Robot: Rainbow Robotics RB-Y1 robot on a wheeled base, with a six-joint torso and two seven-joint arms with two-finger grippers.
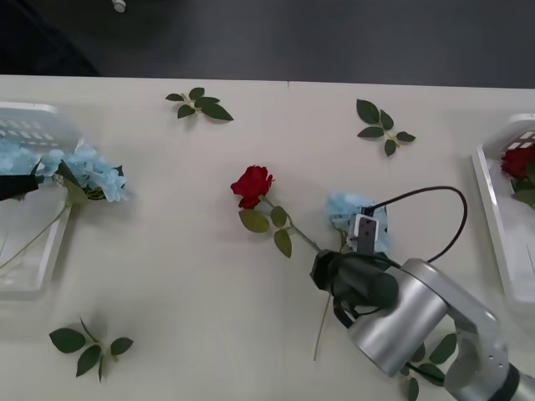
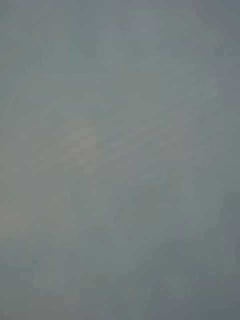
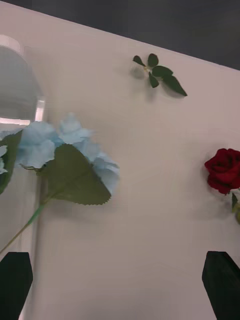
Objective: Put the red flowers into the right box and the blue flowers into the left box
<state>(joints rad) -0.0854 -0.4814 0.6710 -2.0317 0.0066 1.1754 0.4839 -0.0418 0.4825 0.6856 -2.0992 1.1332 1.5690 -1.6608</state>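
Silver and bulky, the right arm (image 1: 418, 313) fills the near right of the front view, its wrist bent down over a pale blue flower (image 1: 355, 213) lying on the white table (image 1: 184, 267) just right of centre. The right gripper (image 1: 366, 236) is pressed onto that bloom, but whether its fingers are apart or together I cannot tell, since the wrist hides them; the right wrist view is a flat grey blur. A thin green stem runs from under the wrist toward the near edge.

Just left of the blue bloom lies a red rose (image 1: 252, 184), its leafy stem slanting toward the gripper. Another red rose (image 1: 518, 160) rests in the right box (image 1: 493, 209) at the table's right edge.

At the left edge, blue flowers (image 1: 92, 174) spill over the rim of the left box (image 1: 38, 251), their stems lying inside it. The left gripper (image 3: 120, 272) hovers beside them with its black fingers (image 3: 222, 280) spread wide and nothing between them.

Loose leaf sprigs (image 1: 201, 104) lie scattered around the table's far and near parts.
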